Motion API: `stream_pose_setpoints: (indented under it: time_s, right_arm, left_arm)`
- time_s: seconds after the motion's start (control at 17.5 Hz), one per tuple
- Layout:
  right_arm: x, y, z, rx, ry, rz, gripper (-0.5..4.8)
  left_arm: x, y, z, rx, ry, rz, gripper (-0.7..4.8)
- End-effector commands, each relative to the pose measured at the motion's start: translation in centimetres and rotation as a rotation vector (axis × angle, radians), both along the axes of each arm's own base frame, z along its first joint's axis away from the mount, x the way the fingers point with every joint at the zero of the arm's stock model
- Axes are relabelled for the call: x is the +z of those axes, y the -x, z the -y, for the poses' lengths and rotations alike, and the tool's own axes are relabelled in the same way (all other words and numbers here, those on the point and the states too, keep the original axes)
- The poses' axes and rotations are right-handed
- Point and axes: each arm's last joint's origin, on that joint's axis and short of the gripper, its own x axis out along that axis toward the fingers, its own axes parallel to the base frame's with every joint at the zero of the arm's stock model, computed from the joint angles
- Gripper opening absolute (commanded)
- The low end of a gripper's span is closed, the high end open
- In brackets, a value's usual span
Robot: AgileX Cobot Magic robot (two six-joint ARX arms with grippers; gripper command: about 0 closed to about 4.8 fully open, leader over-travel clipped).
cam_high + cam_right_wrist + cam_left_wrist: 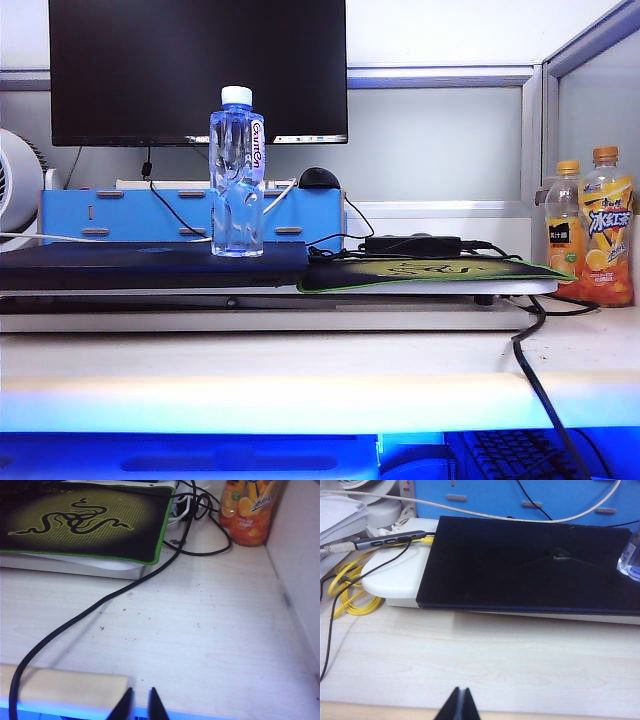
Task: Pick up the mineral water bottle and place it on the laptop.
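Clear plastic with a white cap, the mineral water bottle (237, 175) stands upright on the laptop (150, 265), left of centre in the exterior view, near the lid's right end. That dark, flat laptop lies on a white stand over the pale wooden surface (300, 365). A green-edged mouse pad (430, 272) sits just beside it to the right, with two orange drink bottles (590, 230) at the far right edge. Behind, a black monitor (197, 70) fills the upper left.

Low at the near edge of the surface, the left claw (459, 705) has its tips pressed together, holding nothing. The right claw (139, 704) is nearly together, a narrow gap between its tips, empty, with a black cable (100, 605) crossing ahead.
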Motion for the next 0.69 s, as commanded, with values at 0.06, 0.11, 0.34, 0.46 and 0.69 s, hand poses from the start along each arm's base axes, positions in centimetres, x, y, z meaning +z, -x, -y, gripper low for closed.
stream_pose_setpoints:
  time_s: [0.06, 0.11, 0.34, 0.46, 0.69]
  right_arm:
    - [-0.1, 0.03, 0.13, -0.058, -0.05, -0.01, 0.49]
    - [-0.09, 0.04, 0.17, -0.081, -0.089, -0.011, 0.49]
    - [-0.02, 0.07, 0.16, -0.076, -0.089, -0.002, 0.5]
    - [0.0, 0.07, 0.14, -0.069, -0.092, 0.0, 0.5]
    - [0.01, 0.07, 0.14, -0.069, -0.092, 0.001, 0.5]
  left_arm:
    - [0.02, 0.01, 0.01, -0.003, -0.001, 0.003, -0.02]
    - [0.02, 0.01, 0.01, -0.003, -0.001, 0.003, -0.02]
    - [0.02, 0.01, 0.01, -0.003, -0.001, 0.003, -0.02]
    - [0.02, 0.01, 0.01, -0.003, -0.001, 0.003, -0.02]
    - [0.03, 0.01, 0.01, -0.003, -0.001, 0.003, -0.02]
